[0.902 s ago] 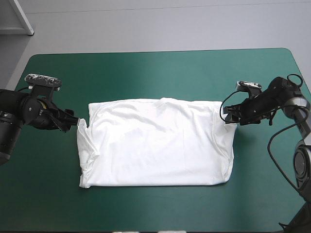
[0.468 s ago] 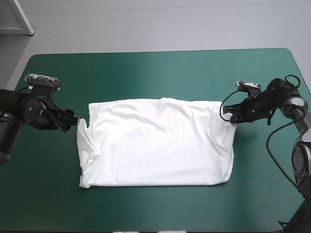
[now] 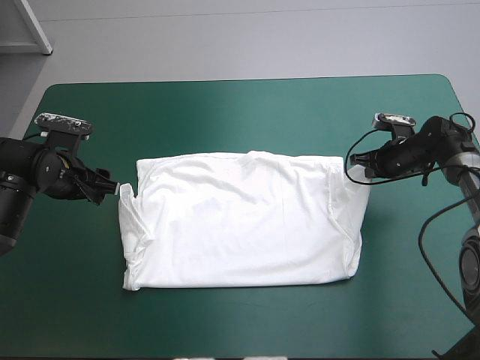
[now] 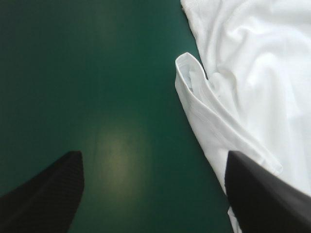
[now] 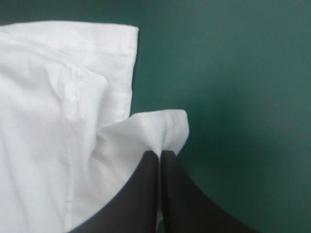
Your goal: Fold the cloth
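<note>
Right gripper (image 5: 160, 154) has shifted outward and drawn one sleeve with it, fingers pressed together on the sleeve's fold. T-shirt (image 3: 240, 225) lies flat (folded to a rectangle) at the middle of the cover (image 3: 225, 112). Left gripper (image 4: 153, 158), fingers apart, sits just beside the opposite sleeve.

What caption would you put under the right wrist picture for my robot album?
The right end effector pinches a flap of the white T-shirt above the teal-green table cover.
</note>
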Robot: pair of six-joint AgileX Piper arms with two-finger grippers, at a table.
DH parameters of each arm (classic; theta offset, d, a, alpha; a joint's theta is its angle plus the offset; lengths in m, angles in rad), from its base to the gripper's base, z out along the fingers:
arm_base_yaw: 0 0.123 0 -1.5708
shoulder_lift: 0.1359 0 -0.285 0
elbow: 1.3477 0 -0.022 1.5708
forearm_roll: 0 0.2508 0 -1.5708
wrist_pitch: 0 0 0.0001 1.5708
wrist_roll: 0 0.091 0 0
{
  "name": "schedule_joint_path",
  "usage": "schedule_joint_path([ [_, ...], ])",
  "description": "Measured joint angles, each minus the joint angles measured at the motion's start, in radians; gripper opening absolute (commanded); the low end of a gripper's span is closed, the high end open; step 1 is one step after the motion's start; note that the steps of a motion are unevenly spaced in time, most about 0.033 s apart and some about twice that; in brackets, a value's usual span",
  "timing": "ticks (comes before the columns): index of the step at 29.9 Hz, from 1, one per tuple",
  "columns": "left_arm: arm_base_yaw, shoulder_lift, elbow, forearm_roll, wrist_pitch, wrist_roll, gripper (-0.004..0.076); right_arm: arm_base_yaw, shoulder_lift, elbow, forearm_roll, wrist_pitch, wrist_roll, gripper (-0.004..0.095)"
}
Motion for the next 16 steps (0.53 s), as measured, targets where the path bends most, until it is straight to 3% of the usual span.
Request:
schedule_joint_path([
  [8,0.000,0.000,0.000,-0.003,-0.007,0.000,0.0584,0.034,-0.071,-0.002,0.063,0.038,-0.028,-0.0015],
  [16,0.000,0.000,0.000,-0.006,-0.008,0.000,0.0584,0.252,-0.071,-0.002,0.072,0.035,-0.054,-0.0015],
])
